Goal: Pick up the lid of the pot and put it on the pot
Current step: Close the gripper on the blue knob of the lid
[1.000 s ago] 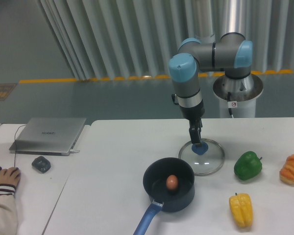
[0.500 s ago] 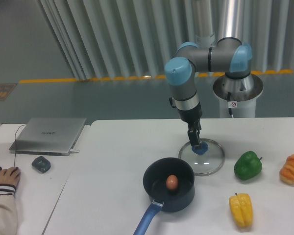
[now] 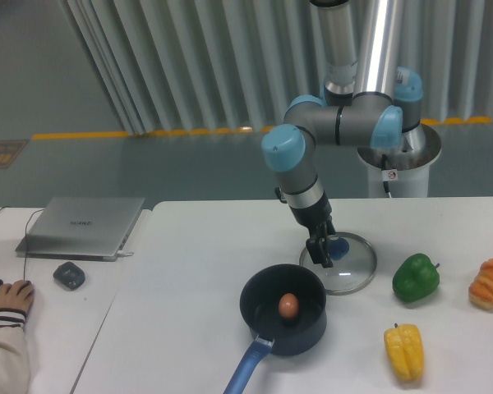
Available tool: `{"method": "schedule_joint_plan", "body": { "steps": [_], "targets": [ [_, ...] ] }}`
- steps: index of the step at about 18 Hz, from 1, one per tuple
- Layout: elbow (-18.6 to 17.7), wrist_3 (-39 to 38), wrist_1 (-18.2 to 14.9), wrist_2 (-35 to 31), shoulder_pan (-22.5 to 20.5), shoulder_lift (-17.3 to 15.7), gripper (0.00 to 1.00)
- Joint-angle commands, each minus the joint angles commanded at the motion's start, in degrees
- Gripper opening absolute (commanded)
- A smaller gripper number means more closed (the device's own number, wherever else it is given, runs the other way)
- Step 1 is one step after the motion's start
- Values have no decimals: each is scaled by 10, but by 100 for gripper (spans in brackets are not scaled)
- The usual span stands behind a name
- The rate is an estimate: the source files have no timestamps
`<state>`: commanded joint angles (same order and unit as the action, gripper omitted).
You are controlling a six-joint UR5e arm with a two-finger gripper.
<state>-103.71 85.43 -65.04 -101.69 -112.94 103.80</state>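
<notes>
While the black pot (image 3: pixel 311 336) holds a brown egg (image 3: pixel 288 306) at lower center, the glass lid (image 3: pixel 355 275) lies on the counter (image 3: pixel 172 304) just beyond it; the tool (image 3: pixel 319 254) hangs near the blue knob (image 3: pixel 340 248), how wide I cannot tell.

Lid (image 3: pixel 352 277) looks like clear glass, smooth and shiny, with metal-looking rim. Knob (image 3: pixel 339 249) more like matt plastic. Pot (image 3: pixel 289 341) dull outside, smooth, pretty sure coated metal. Pot handle (image 3: pixel 248 366) smooth plastic by look of it. Green pepper (image 3: pixel 416 279) properly glossy, yellow pepper (image 3: pixel 403 353) glossy too. Egg (image 3: pixel 288 306) smooth. Laptop (image 3: pixel 80 228) satin metal, mouse (image 3: pixel 69 276) dark plastic. Arm (image 3: pixel 353 127) smooth grey metal, caps plastic-ish. Tool (image 3: pixel 320 253) dark, can't tell material. Counter (image 3: pixel 172 312) smooth, low sheen. Curtain (image 3: pixel 222 70) folded cloth, sleeve (image 3: pixel 4 353) soft cloth.
</notes>
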Motion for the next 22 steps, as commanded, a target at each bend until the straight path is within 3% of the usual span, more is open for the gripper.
{"method": "schedule_joint_plan", "body": {
  "steps": [22],
  "targets": [
    [-15, -4, 1, -33, 13, 1, 100]
  ]
}}
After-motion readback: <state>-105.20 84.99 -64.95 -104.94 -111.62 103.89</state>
